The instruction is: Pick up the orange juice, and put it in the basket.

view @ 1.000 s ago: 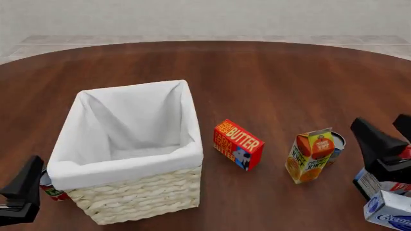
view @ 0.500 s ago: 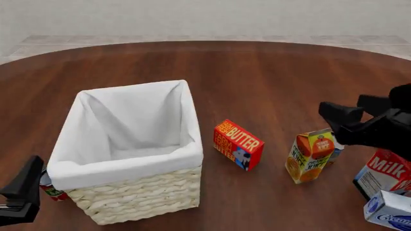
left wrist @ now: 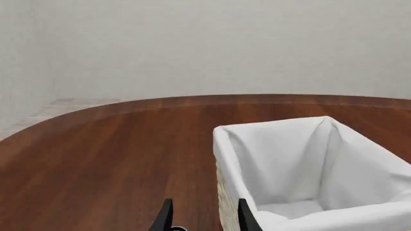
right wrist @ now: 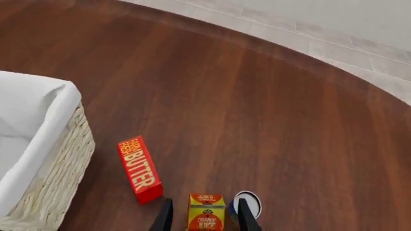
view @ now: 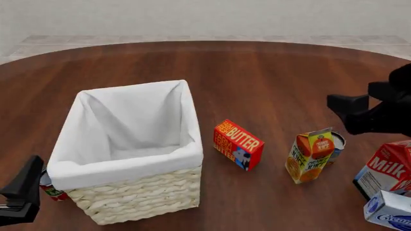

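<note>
The orange juice (view: 311,155) stands upright on the table right of centre, with a small can (view: 336,141) just behind it. My right gripper (view: 352,98) hovers above and to the right of the carton, open and holding nothing. In the right wrist view the orange juice (right wrist: 205,214) shows between the two spread fingers (right wrist: 165,216), well below them. The basket (view: 132,190) stands left of centre, its white lining empty. Open and low, my left gripper (view: 22,190) sits beside the basket's near left corner, and the basket (left wrist: 222,159) shows beside its fingertips (left wrist: 163,219).
A red butter box (view: 237,144) lies between basket and juice. A red-and-white milk carton (view: 385,169) and a white-and-blue box (view: 388,209) sit at the near right. A small red can (view: 51,190) stands by the basket's near left corner.
My right gripper has risen from low at the right edge and now hovers higher, above and right of the juice, which uncovered the milk carton. The left arm has not moved.
</note>
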Motion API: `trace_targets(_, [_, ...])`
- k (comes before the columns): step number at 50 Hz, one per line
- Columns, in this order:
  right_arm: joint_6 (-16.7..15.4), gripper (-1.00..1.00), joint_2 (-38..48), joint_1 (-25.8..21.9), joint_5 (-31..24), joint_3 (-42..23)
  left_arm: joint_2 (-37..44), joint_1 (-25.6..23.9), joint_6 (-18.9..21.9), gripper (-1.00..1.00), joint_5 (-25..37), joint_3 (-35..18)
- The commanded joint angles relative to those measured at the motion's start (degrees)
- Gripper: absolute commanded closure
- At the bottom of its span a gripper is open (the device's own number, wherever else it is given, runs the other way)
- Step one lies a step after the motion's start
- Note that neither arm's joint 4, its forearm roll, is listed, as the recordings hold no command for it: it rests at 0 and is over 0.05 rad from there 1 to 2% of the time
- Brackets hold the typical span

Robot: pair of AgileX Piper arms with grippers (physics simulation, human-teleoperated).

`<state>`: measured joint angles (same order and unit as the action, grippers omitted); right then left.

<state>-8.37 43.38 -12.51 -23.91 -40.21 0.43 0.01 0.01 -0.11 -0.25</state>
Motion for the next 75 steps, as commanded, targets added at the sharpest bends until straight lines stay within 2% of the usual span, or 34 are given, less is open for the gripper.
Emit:
trace_targets(1, [-2.5, -1.0, -0.9, 2.3, -3.5, -1.9, 0.0, 0.0, 0.0, -1.0, 0.0, 0.0])
trace_targets(11, [-1.2, -1.0, -0.4, 2.1, -3.1, 1.2, 0.0, 0.0, 0.0, -1.0, 0.0, 0.0])
trace_targets(18, [1.4, -1.0, -0.1, 2.0, -2.7, 3.0, 0.0, 0.0, 0.0, -1.0, 0.0, 0.0])
trace_targets(33, [2.4, -1.0, 0.3, 2.4, -1.0, 5.9, 0.0, 0.0, 0.0, -1.0, 0.0, 0.0])
trace_targets(49, [2.1, -1.0, 4.3, 3.2, 5.7, 10.5, 0.0, 0.0, 0.0, -1.0, 0.0, 0.0])
trace_targets(56, [2.0, -1.0, 6.3, 3.3, 7.6, 11.1, 0.0, 0.0, 0.0, -1.0, 0.0, 0.0])
trace_targets(61, [0.8, -1.0, 9.2, 4.0, 10.8, 11.9, 0.0, 0.0, 0.0, -1.0, 0.0, 0.0])
trace_targets(69, [1.1, -1.0, 12.3, 3.5, 13.6, 12.5, 0.0, 0.0, 0.0, -1.0, 0.0, 0.0])
trace_targets(75, [0.8, -1.0, 13.5, 3.8, 14.3, 12.3, 0.0, 0.0, 0.0, -1.0, 0.0, 0.0])
